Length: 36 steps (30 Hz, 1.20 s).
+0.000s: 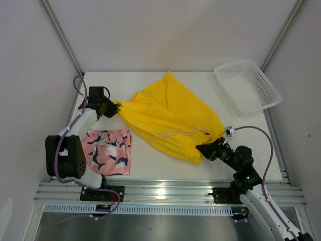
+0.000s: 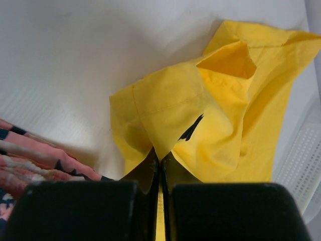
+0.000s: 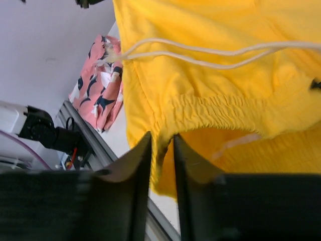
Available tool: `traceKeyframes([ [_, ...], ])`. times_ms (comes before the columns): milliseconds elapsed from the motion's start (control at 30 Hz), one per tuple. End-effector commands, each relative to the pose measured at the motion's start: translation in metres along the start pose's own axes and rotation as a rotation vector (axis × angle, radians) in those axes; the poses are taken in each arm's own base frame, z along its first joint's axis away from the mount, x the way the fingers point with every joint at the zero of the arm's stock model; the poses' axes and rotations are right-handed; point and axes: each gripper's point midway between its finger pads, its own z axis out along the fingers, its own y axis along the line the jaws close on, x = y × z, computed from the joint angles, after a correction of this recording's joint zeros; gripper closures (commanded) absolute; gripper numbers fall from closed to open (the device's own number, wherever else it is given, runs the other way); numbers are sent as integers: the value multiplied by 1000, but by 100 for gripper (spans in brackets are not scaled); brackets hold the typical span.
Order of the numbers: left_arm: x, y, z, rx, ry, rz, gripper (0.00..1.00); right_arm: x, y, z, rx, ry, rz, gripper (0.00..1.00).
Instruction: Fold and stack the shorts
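Note:
The yellow shorts (image 1: 168,120) lie spread and rumpled across the middle of the table, white drawstring on top. My left gripper (image 1: 114,108) is shut on their left hem corner (image 2: 165,125), near the small dark logo (image 2: 190,129). My right gripper (image 1: 202,149) is slightly open at the elastic waistband (image 3: 210,113) at the near right corner. The pink printed shorts (image 1: 108,150) lie folded at the near left, below the left arm; they also show in the left wrist view (image 2: 30,155) and in the right wrist view (image 3: 98,80).
A white mesh basket (image 1: 247,85) stands at the back right corner. Enclosure walls and posts ring the table. An aluminium rail (image 1: 165,191) runs along the near edge with both arm bases.

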Motion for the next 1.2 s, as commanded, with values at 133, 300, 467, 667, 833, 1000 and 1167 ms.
traceKeyframes([
  [133,-47,7,-28,10,-153,-19,100,-1,16,4,-45,-33,-62,49],
  [300,-47,16,-26,6,-152,-23,100,19,14,11,-59,44,52,46],
  [467,-47,24,-20,-24,-148,-21,100,45,5,16,50,116,166,44],
  [667,-46,27,-17,-28,-144,-23,100,65,20,27,70,180,214,44],
  [833,-47,29,-19,-37,-155,-17,100,83,26,44,93,238,251,45],
  [1000,-47,29,-22,-34,-161,-12,100,83,41,60,59,219,242,45],
  [1167,-48,28,-25,-30,-168,-4,100,66,49,68,74,152,206,46],
])
